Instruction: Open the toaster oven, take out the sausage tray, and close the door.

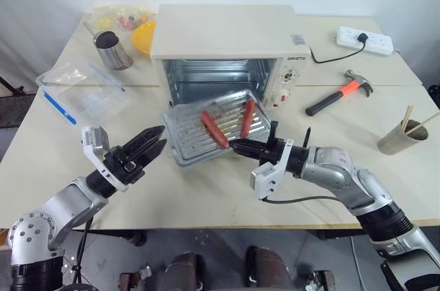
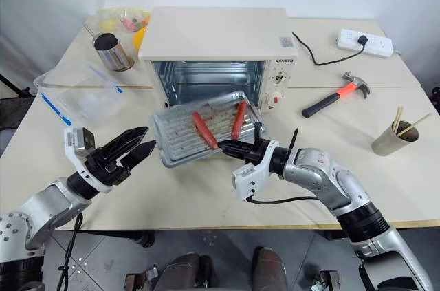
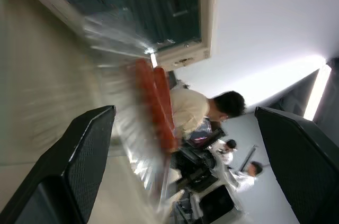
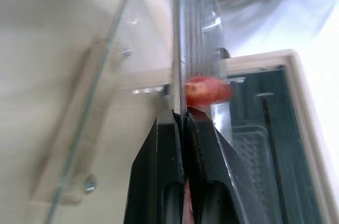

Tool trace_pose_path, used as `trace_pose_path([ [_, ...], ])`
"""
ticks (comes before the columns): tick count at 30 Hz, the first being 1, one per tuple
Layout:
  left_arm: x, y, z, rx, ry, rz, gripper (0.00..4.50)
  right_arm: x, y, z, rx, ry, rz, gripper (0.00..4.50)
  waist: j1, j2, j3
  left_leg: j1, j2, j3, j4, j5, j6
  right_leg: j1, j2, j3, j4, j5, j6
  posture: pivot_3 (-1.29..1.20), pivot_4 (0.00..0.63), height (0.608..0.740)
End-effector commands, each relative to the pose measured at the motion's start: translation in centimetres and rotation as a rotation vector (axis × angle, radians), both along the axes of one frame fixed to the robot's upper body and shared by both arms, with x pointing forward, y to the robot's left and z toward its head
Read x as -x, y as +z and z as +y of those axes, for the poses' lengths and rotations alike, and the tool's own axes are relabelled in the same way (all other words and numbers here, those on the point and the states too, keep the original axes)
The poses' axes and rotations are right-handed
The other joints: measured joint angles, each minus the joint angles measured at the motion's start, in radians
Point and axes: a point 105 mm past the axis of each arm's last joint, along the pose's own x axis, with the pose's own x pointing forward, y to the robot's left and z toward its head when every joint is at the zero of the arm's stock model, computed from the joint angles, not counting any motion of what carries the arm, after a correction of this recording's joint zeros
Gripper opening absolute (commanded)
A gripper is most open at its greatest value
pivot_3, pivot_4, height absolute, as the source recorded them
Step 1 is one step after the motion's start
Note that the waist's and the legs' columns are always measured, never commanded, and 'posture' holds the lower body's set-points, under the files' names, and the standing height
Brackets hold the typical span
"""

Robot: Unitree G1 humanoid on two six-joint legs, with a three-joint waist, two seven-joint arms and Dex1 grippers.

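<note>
While clamped by right gripper [image 1: 237, 145], sausage tray [image 1: 185, 131] aloft

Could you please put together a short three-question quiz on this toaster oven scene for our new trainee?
1. True or false: the right claw is shut on the sausage tray.
2. How many sausages lie on the tray? A) one B) two C) three
3. Fill in: the left claw is ____ and holds nothing.

Key: 1 true, it pinches the tray's near edge in front of the toaster oven, whose door is down. 2 B. 3 open.
</note>
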Motion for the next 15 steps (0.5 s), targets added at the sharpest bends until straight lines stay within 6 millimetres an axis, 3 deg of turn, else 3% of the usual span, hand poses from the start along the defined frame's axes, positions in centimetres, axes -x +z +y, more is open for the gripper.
trace_pose_path([
  [1,0.6,0.9,0.3,0.005,-0.003,-0.024,4.50,0.8,2.2,0.2,-0.066,0.043,-0.062,0.06,0.000,0.000,0.000,0.000,0.000,0.000,0.000,0.000,0.000,0.000,0.000,0.000,0.000,0.000,0.000,0.00,0.150,0.740],
  [15,-0.4,0.9,-2.0,0.076,-0.088,-0.025,4.50,2.4,1.9,0.9,-0.041,0.132,-0.048,0.06,0.001,0.000,0.000,0.000,0.000,0.000,0.000,0.000,0.000,0.000,0.001,0.003,-0.001,0.000,0.000,0.00,0.150,0.740],
])
